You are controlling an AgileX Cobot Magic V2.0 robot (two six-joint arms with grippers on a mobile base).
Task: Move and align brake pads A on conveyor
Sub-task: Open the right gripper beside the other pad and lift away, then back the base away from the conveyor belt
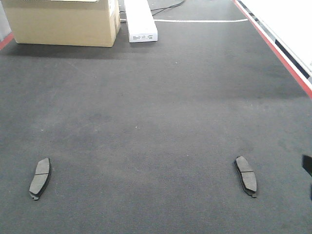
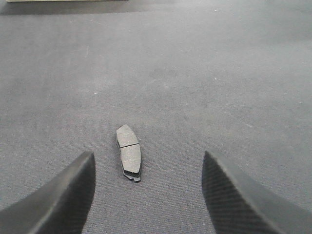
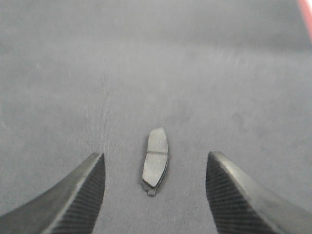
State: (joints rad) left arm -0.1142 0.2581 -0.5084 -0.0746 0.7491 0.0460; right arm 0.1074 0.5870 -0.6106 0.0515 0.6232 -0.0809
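Observation:
Two brake pads lie flat on the dark conveyor (image 1: 156, 122), lengthwise along it. One brake pad (image 1: 40, 178) is at the near left, the other brake pad (image 1: 245, 175) at the near right. In the left wrist view the left pad (image 2: 129, 152) lies just ahead of my open left gripper (image 2: 148, 168), slightly left of its middle. In the right wrist view the right pad (image 3: 155, 161) lies ahead of my open right gripper (image 3: 155, 168), about centred between the fingers. Neither gripper touches a pad. A dark bit of the right gripper's arm (image 1: 307, 165) shows at the front view's right edge.
A cardboard box (image 1: 63, 22) stands at the far left of the belt. A long white box (image 1: 140, 20) lies beside it. The red side rail (image 1: 280, 53) runs along the right edge, with a white strip (image 1: 200, 20) across the far end.

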